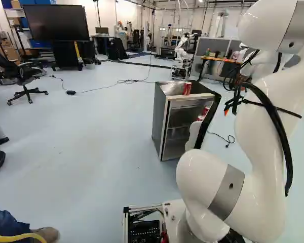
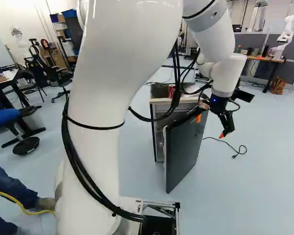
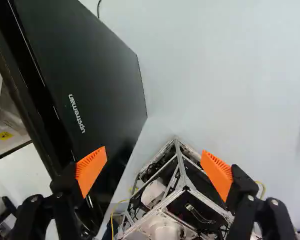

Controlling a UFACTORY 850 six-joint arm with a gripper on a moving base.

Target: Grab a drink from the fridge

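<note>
At the left of the left base view, a black office chair [image 1: 23,73] stands well apart from the fridge. Next comes a big dark screen [image 1: 55,23] on a stand. Going more to the right, the small fridge [image 1: 159,121] stands on the pale floor [image 1: 106,136]. On its top there is one red can [image 1: 187,88], upright, and beside this can lies something shiny, which I cannot name. Two more red cans [image 1: 205,110] show at the opening of the fridge; I cannot tell whether they sit on a shelf inside or on the door. The door [image 2: 186,152] is open and, in the right base view, turns its dark outer face to the base. Behind the fridge stands another robot [image 1: 181,53].

The white arm [image 1: 263,152] reaches forward at the right of the left base view, and its claw [image 2: 210,127] is beside the door. In the wrist view the claw is released, the two orange pads [image 3: 91,170] wide apart, with no can between them. One pad is in front of the door's dark face; whether it touches, I cannot tell. The other pad is away from the door.
</note>
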